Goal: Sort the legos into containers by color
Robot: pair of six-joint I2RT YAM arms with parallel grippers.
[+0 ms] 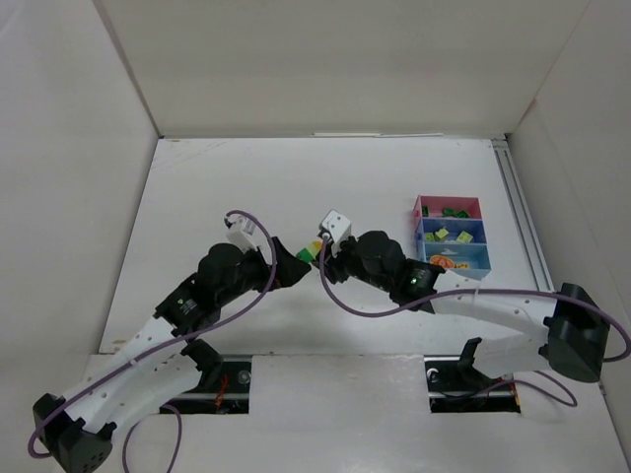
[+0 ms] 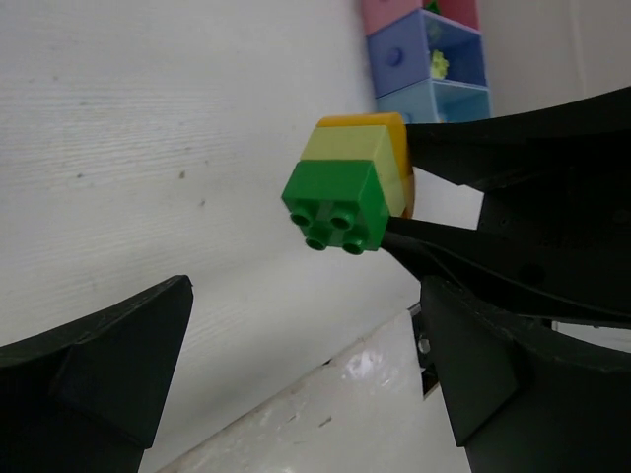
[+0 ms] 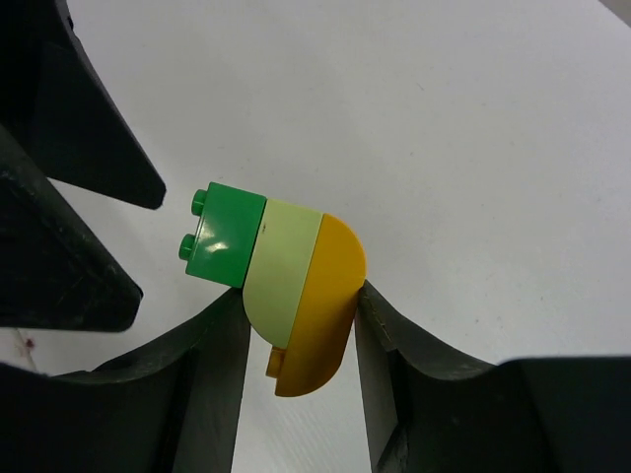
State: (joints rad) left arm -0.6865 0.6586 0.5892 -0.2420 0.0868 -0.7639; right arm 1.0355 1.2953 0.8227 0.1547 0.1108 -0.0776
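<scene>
My right gripper (image 3: 301, 301) is shut on a clump of three joined legos held above the table: a dark green brick (image 3: 229, 236), a pale yellow-green piece (image 3: 286, 266) and an orange rounded piece (image 3: 320, 305). Its fingers grip the pale and orange pieces, and the green end sticks out free. In the top view the clump (image 1: 311, 250) hangs between the two grippers at mid-table. My left gripper (image 2: 306, 291) is open and empty, its jaws spread wide facing the clump (image 2: 350, 187), a little short of it.
The joined trays stand at the right: magenta-pink (image 1: 449, 202), dark blue (image 1: 478, 232) and light blue (image 1: 478, 258), each holding small bricks. They also show far off in the left wrist view (image 2: 394, 59). White walls enclose the table.
</scene>
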